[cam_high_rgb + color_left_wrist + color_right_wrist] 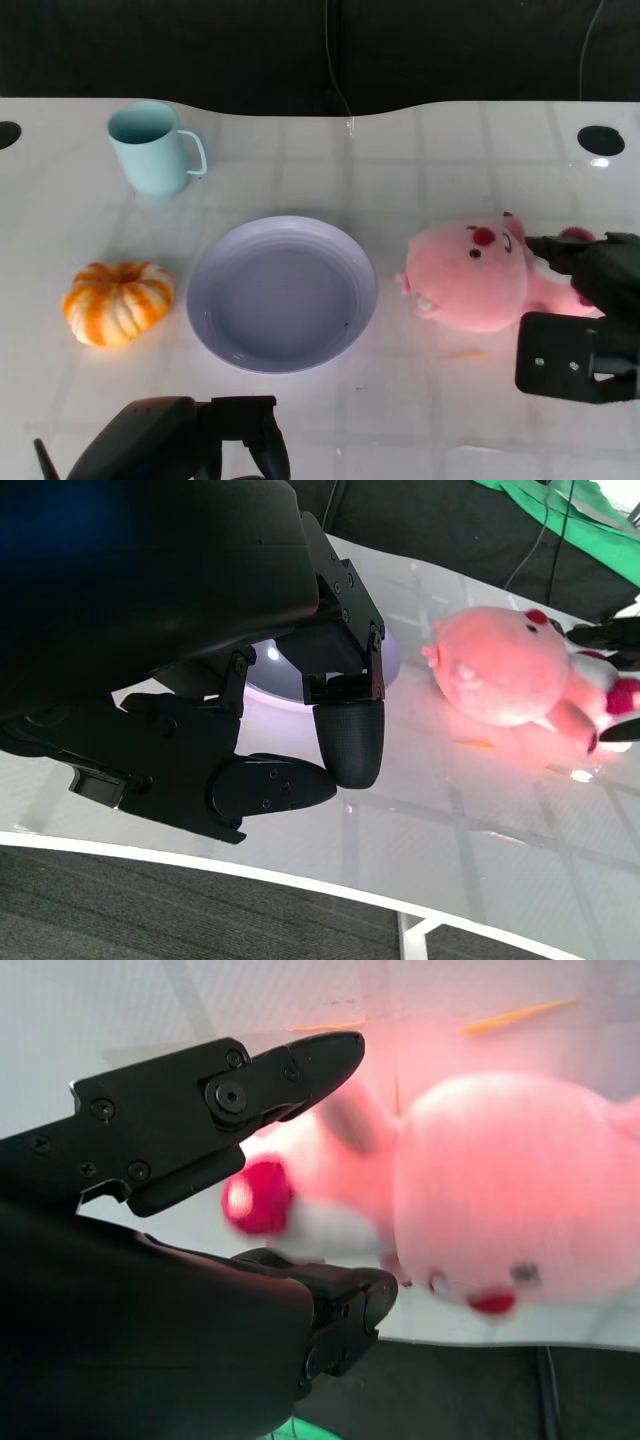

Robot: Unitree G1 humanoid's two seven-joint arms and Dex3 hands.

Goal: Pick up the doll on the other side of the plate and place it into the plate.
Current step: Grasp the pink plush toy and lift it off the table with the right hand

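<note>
A pink plush doll (472,275) lies on the table to the right of the lavender plate (220,320), which holds nothing. My right hand (590,290) is at the doll's rear end. In the right wrist view its fingers (300,1065) stand apart on either side of the doll's (510,1190) white and red back part, and a firm grip does not show. My left hand (190,440) hangs near the table's front edge, below the plate. In the left wrist view its fingers (350,740) are curled in with nothing held, and the doll (500,670) lies beyond them.
An orange-and-white pumpkin (118,302) sits left of the plate. A light blue mug (150,148) stands at the back left. Two dark holes (600,140) mark the table's far corners. A small orange sliver (462,354) lies in front of the doll.
</note>
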